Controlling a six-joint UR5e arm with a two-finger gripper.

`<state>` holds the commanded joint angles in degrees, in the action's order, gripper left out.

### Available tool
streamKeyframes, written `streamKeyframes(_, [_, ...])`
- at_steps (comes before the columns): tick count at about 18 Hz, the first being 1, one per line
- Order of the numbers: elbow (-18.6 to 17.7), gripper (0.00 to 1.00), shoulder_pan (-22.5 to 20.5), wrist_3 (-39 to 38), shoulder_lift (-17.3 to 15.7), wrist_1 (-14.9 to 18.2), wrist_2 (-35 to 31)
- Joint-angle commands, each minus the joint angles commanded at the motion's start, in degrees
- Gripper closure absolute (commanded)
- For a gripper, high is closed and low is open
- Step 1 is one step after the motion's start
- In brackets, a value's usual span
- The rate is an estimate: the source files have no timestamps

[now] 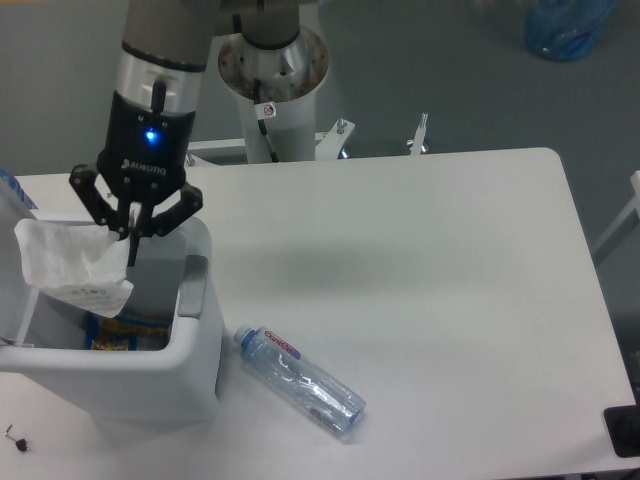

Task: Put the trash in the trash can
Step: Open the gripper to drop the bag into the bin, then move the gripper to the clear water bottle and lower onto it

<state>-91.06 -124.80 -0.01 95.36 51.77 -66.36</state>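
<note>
Fixed camera, oblique view from above. The white table (450,260) fills most of the frame; its right edge runs near the picture's right side and its rounded far right corner lies near the top. The stretch of tabletop from the middle to the right edge carries nothing visible. The trash can (195,350), a white rectangular bin with a grey latch tab (192,287) on its right wall, stands at the table's left end, close to the near edge. Its lid (18,250) is swung up on the left side, leaving the mouth open. A blue-and-yellow snack packet (125,330) lies on the bin's floor. The plastic bottle (300,380) lies on its side on the table just right of the bin, apart from it, cap end toward the bin.

The gripper (132,240) hangs above the bin's open mouth, near its back rim, pointing down. Its fingers are drawn together and pinch the upper right corner of the crumpled white wrapper (72,268). The wrapper dangles to the left of the fingers, over the bin's interior and in front of the raised lid.
</note>
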Motion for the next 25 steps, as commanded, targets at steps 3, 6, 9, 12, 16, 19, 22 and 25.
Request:
streamKeyframes(3, [1.1, 0.0, -0.1, 0.7, 0.0, -1.2, -0.2])
streamKeyframes(6, [2.0, 0.0, -1.7, 0.3, 0.2, -1.2, -0.1])
streamKeyframes(9, [1.9, 0.0, -5.9, -1.3, 0.2, -1.1, -0.2])
streamKeyframes(12, [0.1, 0.0, -11.4, -5.0, 0.3, -0.9, -0.3])
streamKeyframes(16, [-0.5, 0.0, -16.7, -10.3, 3.3, -0.6, -0.4])
streamKeyframes(19, [-0.6, 0.0, -17.3, -11.0, 6.8, -0.6, -4.7])
streamKeyframes(22, [-0.1, 0.0, -17.5, -11.8, 11.0, -0.7, -7.8])
streamKeyframes(25, [0.2, 0.0, -17.4, -12.3, 13.5, -0.8, -8.0])
